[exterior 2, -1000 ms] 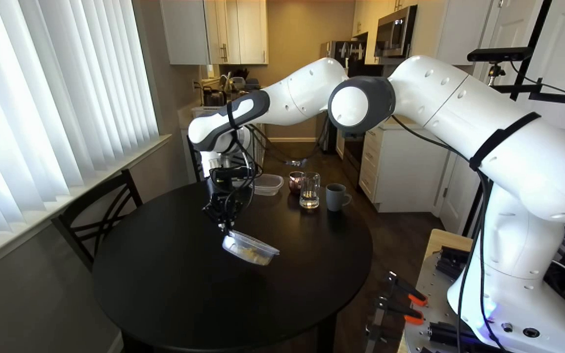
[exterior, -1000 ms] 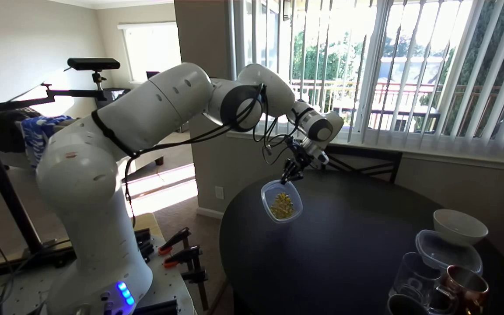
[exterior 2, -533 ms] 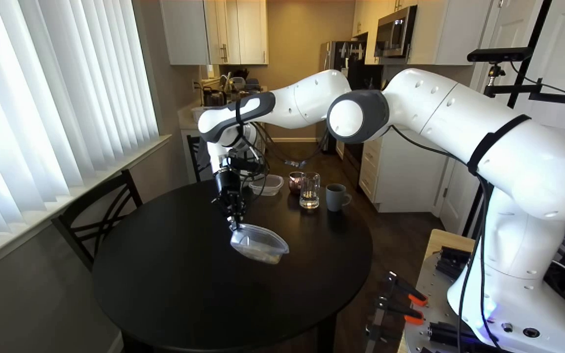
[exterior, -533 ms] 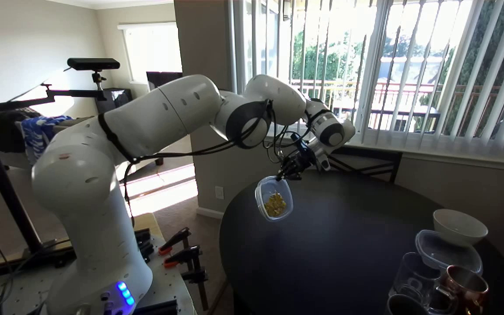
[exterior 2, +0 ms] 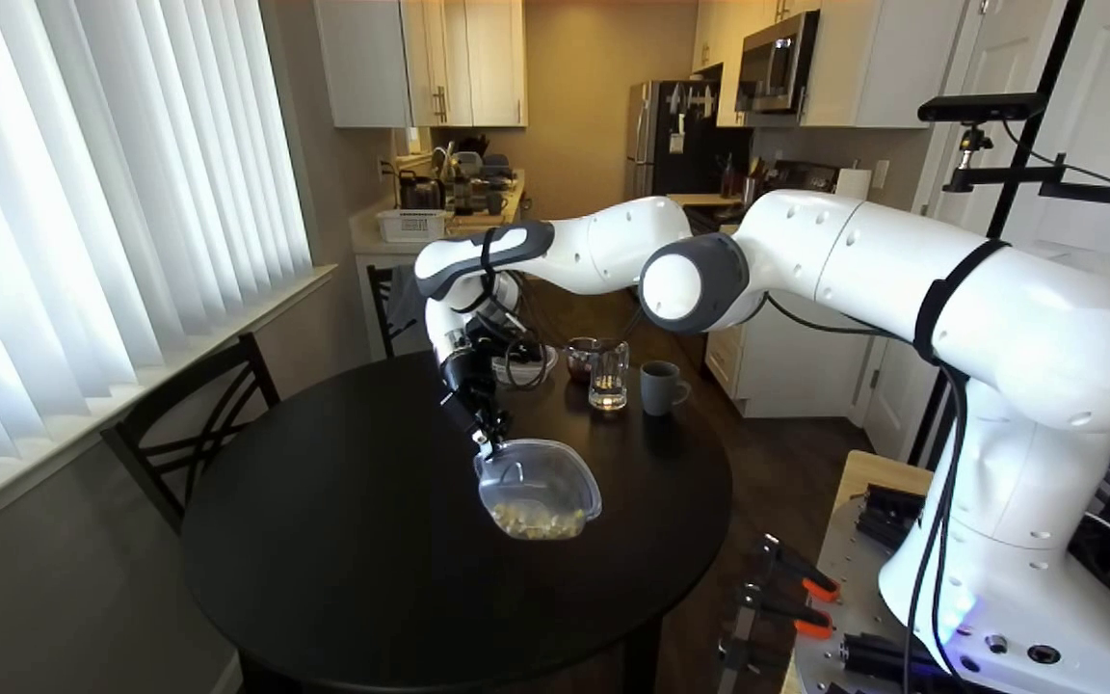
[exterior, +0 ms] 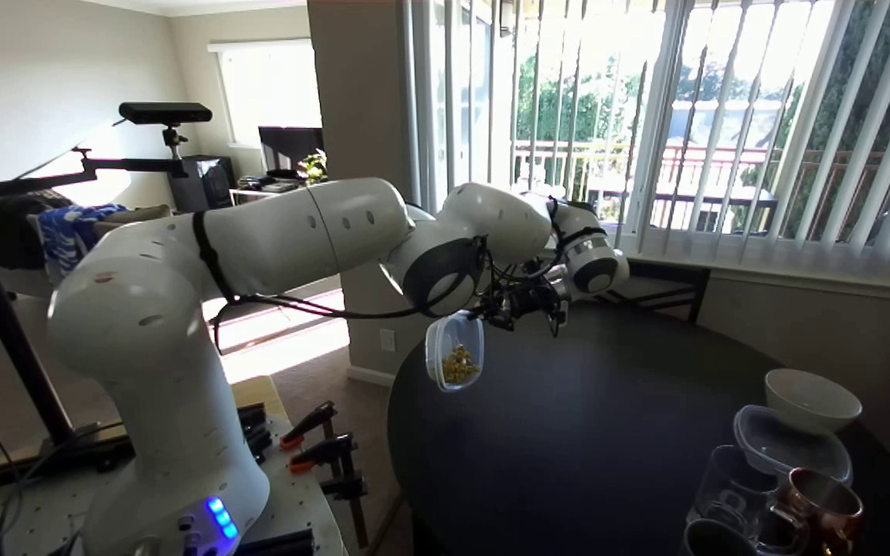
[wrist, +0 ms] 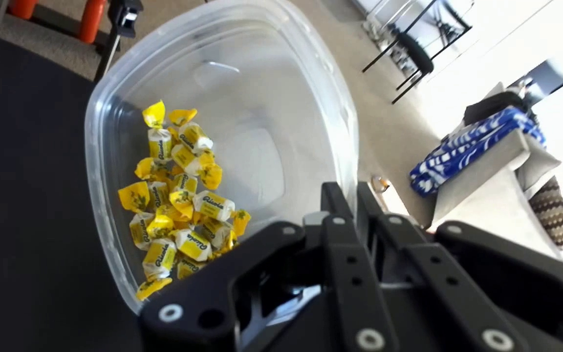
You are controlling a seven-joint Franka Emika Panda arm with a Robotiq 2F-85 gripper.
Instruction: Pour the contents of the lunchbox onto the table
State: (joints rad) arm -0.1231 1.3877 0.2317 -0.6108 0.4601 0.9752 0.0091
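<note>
The lunchbox point(wrist: 281, 98), a translucent rounded-square plastic container, hangs from my gripper above the table in both exterior views point(exterior: 470, 333) point(exterior 2: 545, 474). It is steeply tilted, with its open side partly sideways. The contents, yellow and white wrapped candies point(wrist: 184, 210), lie heaped inside against its lower wall; they also show through the plastic in an exterior view point(exterior 2: 538, 521). My gripper point(wrist: 346, 198) is shut on the lunchbox's rim, one finger inside and one outside. The table point(exterior 2: 353, 569) is round, near-black and lies below the lunchbox.
A glass mug point(exterior 2: 608, 376), a grey mug point(exterior 2: 659, 387), a copper mug point(exterior: 823, 506), a clear container point(exterior: 789, 444) and a white bowl point(exterior: 812, 398) stand together near the table's edge. A dark chair point(exterior 2: 198, 424) stands by the window side.
The gripper has risen a little and turned to a flatter angle. The lunchbox has shifted towards the robot base side and tilted more steeply. The candies stay inside it.
</note>
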